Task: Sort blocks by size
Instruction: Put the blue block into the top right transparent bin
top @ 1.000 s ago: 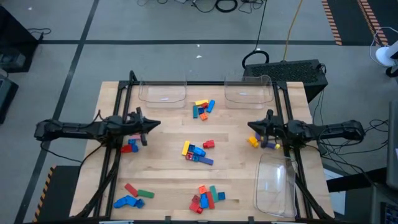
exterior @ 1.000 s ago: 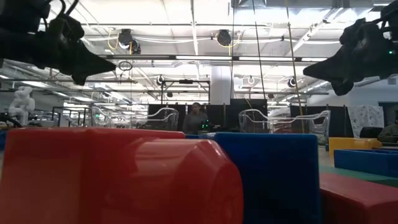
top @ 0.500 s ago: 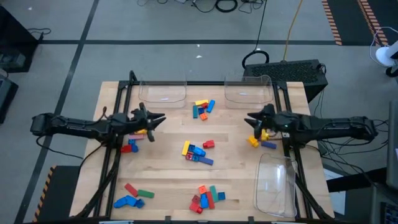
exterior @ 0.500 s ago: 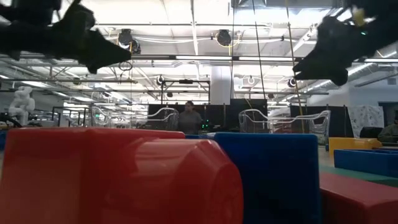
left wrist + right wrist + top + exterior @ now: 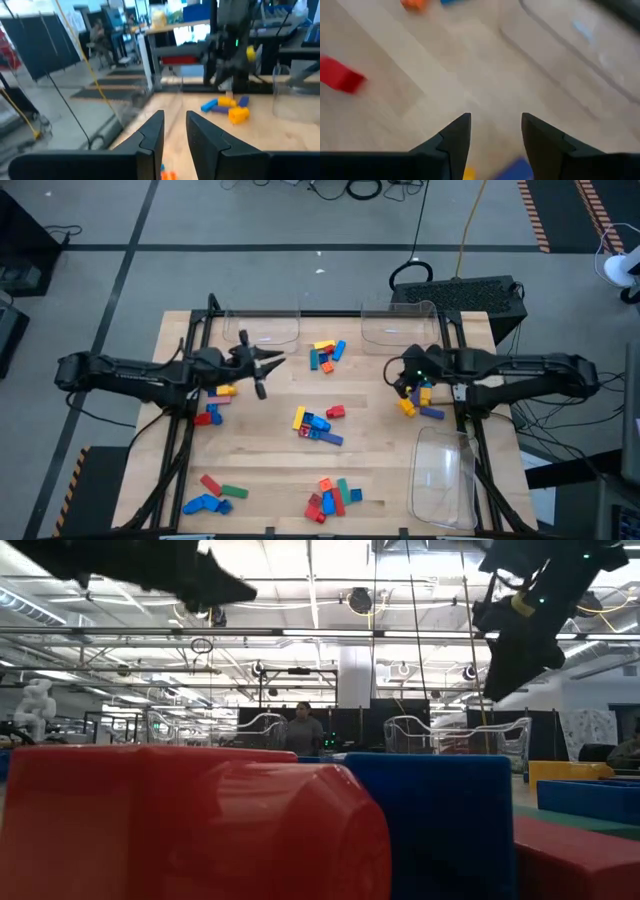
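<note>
The blocks lie in loose groups on the wooden table [image 5: 270, 450]: far centre [image 5: 325, 353], centre [image 5: 318, 422], left [image 5: 215, 405], right [image 5: 418, 404], near left [image 5: 212, 496] and near centre [image 5: 332, 497]. My left gripper [image 5: 274, 362] hangs open and level above the table, pointing at the far-centre group; nothing is between its fingers [image 5: 175, 127]. My right gripper [image 5: 398, 377] is open and slants down above the bare wood just left of the right group; its fingers [image 5: 495, 127] are empty, with a blue block [image 5: 517, 167] below them.
Three clear trays rest on the table: far left [image 5: 262, 328], far right [image 5: 398, 328] and near right [image 5: 445, 475]. In the low view a large red block [image 5: 190, 825] and a blue block [image 5: 430, 825] sit right before the camera. Bare wood lies between the groups.
My left gripper has risen and gone toward the table's right and far edges, away from the left group. My right gripper has come down, reached a little toward the table's left, and tipped from level to slanting down. No block has moved.
</note>
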`<state>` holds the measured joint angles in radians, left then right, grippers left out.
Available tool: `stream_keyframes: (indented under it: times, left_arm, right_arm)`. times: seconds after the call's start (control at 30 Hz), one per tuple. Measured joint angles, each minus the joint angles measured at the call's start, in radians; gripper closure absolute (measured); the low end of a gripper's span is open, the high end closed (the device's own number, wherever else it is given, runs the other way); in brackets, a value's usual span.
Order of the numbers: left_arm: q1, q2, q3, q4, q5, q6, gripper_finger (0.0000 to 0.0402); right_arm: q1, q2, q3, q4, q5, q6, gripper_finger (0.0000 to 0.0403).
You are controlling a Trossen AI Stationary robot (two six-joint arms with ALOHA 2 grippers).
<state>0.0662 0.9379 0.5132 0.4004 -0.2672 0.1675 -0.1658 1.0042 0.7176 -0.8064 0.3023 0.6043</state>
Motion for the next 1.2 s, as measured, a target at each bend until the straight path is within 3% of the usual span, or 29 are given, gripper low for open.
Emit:
stream_keyframes:
  times: [0.37, 0.6, 0.9, 1.2]
  left_arm:
    - [0.094, 0.004, 0.195, -0.120, 0.000, -0.020, 0.0317]
    - [0.132, 0.034, 0.199, -0.154, 0.033, -0.054, 0.0317]
    - [0.131, 0.075, 0.198, -0.138, 0.034, 0.078, 0.0317]
    - [0.152, 0.098, 0.198, -0.282, 0.108, 0.048, 0.0317]
  right_arm:
    - [-0.143, 0.149, 0.007, -0.187, -0.041, -0.044, 0.0243]
    - [-0.225, 0.265, 0.007, -0.180, -0.098, -0.151, 0.0220]
    - [-0.284, 0.373, 0.007, -0.116, -0.097, -0.235, 0.0197]
    - [-0.308, 0.460, 0.007, -0.090, -0.100, -0.282, 0.0197]
